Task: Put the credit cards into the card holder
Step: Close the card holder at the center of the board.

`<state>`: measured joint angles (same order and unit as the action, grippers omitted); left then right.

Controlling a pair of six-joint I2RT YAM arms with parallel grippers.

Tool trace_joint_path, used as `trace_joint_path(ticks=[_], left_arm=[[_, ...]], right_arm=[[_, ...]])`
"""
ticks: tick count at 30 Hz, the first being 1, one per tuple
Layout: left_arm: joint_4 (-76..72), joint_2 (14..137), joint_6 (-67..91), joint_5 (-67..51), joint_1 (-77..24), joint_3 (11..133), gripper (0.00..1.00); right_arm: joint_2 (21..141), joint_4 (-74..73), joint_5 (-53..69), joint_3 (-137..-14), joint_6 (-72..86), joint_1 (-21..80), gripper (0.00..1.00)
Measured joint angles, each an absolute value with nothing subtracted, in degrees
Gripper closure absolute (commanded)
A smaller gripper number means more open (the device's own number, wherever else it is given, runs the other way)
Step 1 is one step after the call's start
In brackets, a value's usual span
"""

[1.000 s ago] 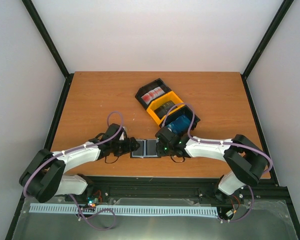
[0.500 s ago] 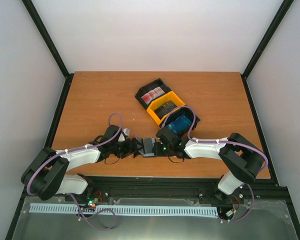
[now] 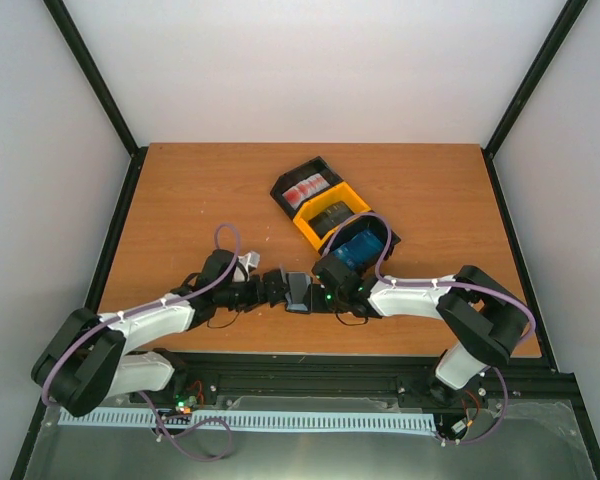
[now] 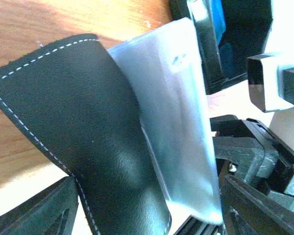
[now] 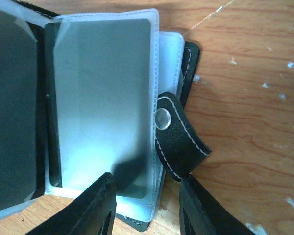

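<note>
The card holder, a black wallet with clear pockets, sits between my two grippers near the table's front edge. Its left cover is tipped up, with a clear pocket beside it. My left gripper stands wide open around that raised half. My right gripper is partly open over the right half; one finger lies over the pocket and the other touches the clasp tab. Blue credit cards lie in the nearest black bin, red-and-white ones in the far bin.
The joined black-yellow-black bins lie diagonally just behind my right gripper, with dark cards in the yellow middle one. Black frame posts stand at the table's back corners. Bare wood spreads to the left and the far right.
The card holder lay flat open a second ago; its left half now stands tipped up toward the right. My left gripper moved right against it. My right jaws narrowed a little.
</note>
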<state>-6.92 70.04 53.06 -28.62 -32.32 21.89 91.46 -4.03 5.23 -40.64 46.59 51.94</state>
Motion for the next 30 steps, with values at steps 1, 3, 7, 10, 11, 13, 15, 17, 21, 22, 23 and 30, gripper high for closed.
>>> trace_joint_path(ticks=[1,3,7,10,11,13,15,17,21,22,23,30], left_arm=[[-7.1,69.8,52.8,-28.6,-32.3,21.9,0.2],[-7.3,69.1,52.0,-28.7,-32.3,21.9,0.2],[-8.3,67.3,50.4,-28.6,-32.3,21.7,0.2],[-9.6,66.0,49.1,-28.6,-32.4,21.1,0.2],[-10.0,65.7,48.7,-28.8,-32.4,20.9,0.19],[-11.4,65.4,48.1,-29.1,-32.4,20.4,0.19],[-13.1,65.4,47.5,-29.9,-32.4,20.0,0.19],[-14.5,65.4,47.2,-30.9,-32.5,19.8,0.19],[-17.6,66.2,46.9,-33.6,-32.5,19.8,0.19],[-18.4,66.4,46.9,-34.3,-32.5,19.8,0.19],[-19.2,66.7,46.9,-35.2,-32.5,19.7,0.19],[-25.6,72.0,46.4,-41.6,-32.5,19.4,0.19]], right_arm=[[91.5,-4.0,5.2,-40.7,46.6,51.9,0.63],[91.5,-4.0,5.3,-40.7,46.6,51.9,0.63],[91.5,-4.0,5.3,-40.7,46.6,51.9,0.63],[91.5,-4.0,5.3,-40.7,46.6,51.9,0.63],[91.5,-4.0,5.3,-40.7,46.6,51.9,0.63],[91.6,-4.0,5.3,-40.7,46.6,51.9,0.63],[91.6,-4.0,5.3,-40.7,46.5,51.9,0.63],[91.6,-4.1,5.3,-40.8,46.5,51.9,0.63],[91.6,-4.0,5.4,-40.8,46.5,52.0,0.63],[91.6,-4.0,5.4,-40.8,46.5,52.0,0.63],[91.6,-4.0,5.4,-40.8,46.5,52.0,0.63],[91.5,-4.2,5.1,-40.8,45.8,52.0,0.62]])
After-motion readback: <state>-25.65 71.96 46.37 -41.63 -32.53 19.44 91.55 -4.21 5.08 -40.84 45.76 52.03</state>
